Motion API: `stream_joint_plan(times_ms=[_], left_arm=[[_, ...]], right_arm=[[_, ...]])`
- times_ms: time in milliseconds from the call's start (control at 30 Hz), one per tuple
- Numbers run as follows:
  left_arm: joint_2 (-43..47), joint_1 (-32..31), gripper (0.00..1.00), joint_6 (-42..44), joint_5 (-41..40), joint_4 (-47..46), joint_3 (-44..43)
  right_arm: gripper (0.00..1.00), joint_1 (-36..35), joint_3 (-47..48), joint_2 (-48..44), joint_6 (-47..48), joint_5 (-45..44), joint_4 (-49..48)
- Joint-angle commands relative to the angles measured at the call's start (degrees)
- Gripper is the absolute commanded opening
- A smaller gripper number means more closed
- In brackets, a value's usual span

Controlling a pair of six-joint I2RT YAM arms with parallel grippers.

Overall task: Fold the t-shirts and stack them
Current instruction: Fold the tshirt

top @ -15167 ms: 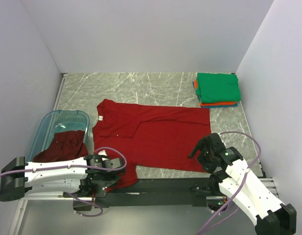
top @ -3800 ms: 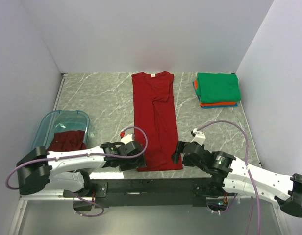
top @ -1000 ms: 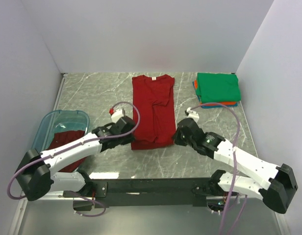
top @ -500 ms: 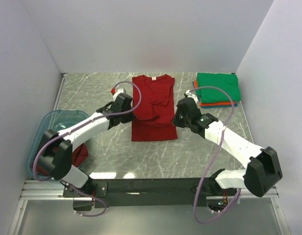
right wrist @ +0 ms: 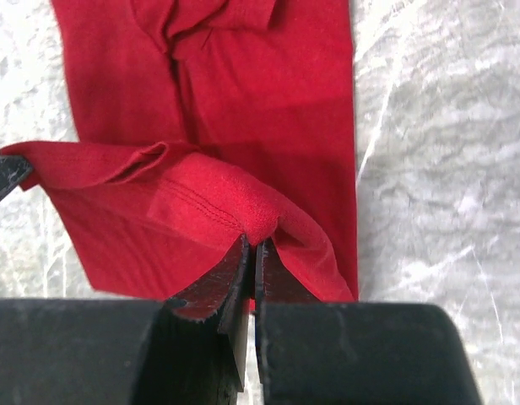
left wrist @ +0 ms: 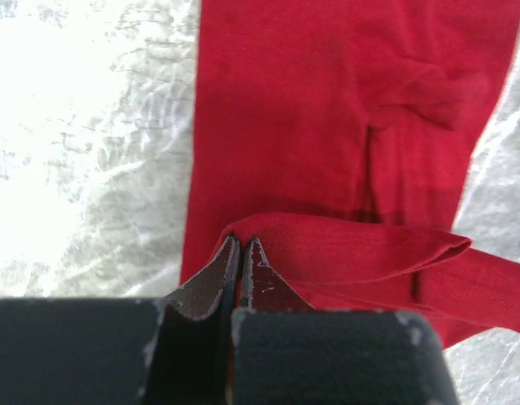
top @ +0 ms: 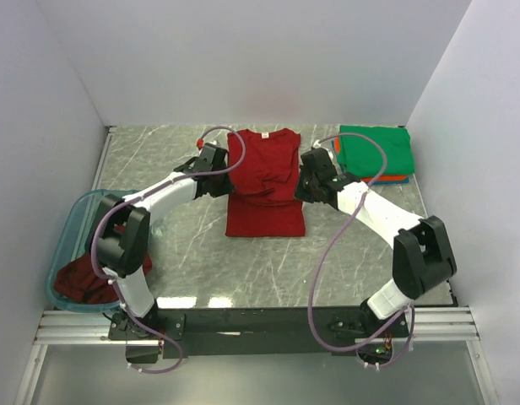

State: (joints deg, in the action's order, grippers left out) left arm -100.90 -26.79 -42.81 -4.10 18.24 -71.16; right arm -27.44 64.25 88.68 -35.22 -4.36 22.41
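Observation:
A bright red t-shirt (top: 264, 160) lies as a narrow strip on the marble table, collar at the far end. Its near part is doubled back over the rest. My left gripper (top: 231, 187) is shut on the left corner of the lifted hem (left wrist: 344, 245). On the right corner of that hem (right wrist: 235, 207), my right gripper (top: 300, 192) is shut. The hem hangs between them above the shirt's middle (left wrist: 311, 110). A folded stack with a green t-shirt (top: 376, 150) on top sits at the back right, orange and blue edges showing under it. A maroon t-shirt (top: 83, 283) lies in the tub.
The translucent blue tub (top: 74, 221) stands at the left near edge, under my left arm's reach. White walls close the table on the left, back and right. The black rail with both arm bases runs along the near edge.
Both grippers have moved away from the near edge toward the collar, carrying the hem over the shirt. The part of the shirt lying flat on the table looks shorter.

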Motion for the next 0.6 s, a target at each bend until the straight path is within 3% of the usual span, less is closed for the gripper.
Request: stream_joint_plan(times_ms=[0,367,567], left_arm=[[-1.6,1.6,0.01,1.8,3.0,-1.3,-2.8],[-7.8,3.3,0.09,2.2,6.5,-3.3,-4.9],[-10.0,4.3,0.27,2.4,8.3,-3.9,-6.8]], right_arm=[[0.00,1.6,3.9,2.4,1.6,1.3,-1.6],[0.01,3.4,7.2,10.5,1.1,2.3,-2.9],[0.14,4.8,9.7,14.1,0.7,2.9,-3.1]])
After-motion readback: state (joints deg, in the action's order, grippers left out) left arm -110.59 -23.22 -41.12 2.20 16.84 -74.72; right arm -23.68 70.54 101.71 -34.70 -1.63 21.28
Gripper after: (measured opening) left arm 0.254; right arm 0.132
